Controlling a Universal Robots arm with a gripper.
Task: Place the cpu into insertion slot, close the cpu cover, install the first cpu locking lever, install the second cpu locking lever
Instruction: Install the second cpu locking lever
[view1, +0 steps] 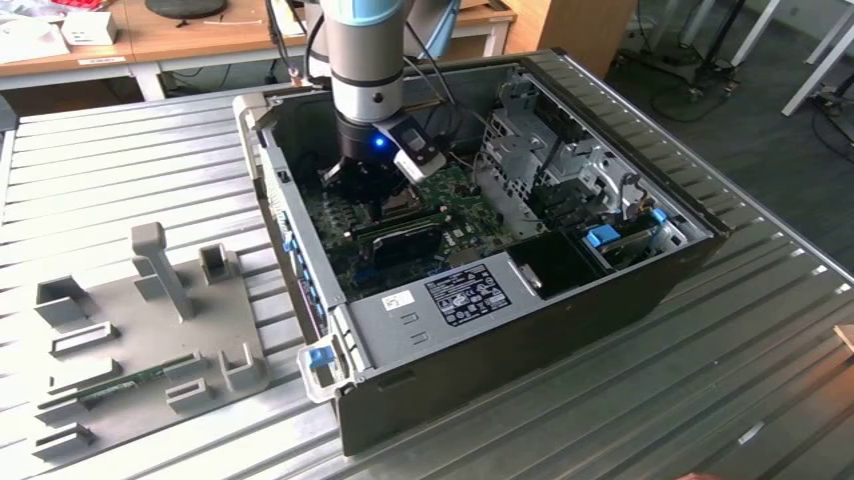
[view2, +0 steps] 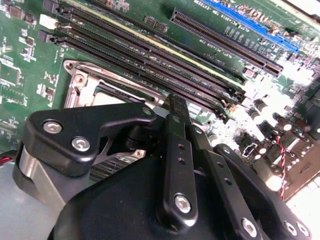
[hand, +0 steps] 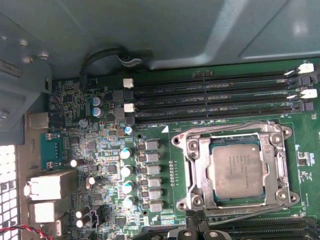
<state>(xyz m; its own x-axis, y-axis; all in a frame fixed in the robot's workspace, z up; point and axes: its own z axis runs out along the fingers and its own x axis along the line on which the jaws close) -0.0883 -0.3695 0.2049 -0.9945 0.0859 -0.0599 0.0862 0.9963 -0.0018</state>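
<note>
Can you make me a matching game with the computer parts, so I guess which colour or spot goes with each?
Things:
1. cpu
2. cpu cover
3. memory slots
4. gripper

Descriptions:
A. long black strips beside the socket
B. silver frame around the chip
C. silvery-beige square sitting in the socket
D. black, reaching down over the green circuit board

Pairs: 1-C, 2-B, 3-A, 4-D

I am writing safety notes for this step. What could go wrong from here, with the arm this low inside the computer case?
1. The gripper hangs just above the cpu cover; a small drift could scrape the cpu lying in the insertion slot.
2. The long memory strips run right beside it and could be struck.
3. The drive cage stands near the arm, so sideways room seems limited.
</note>
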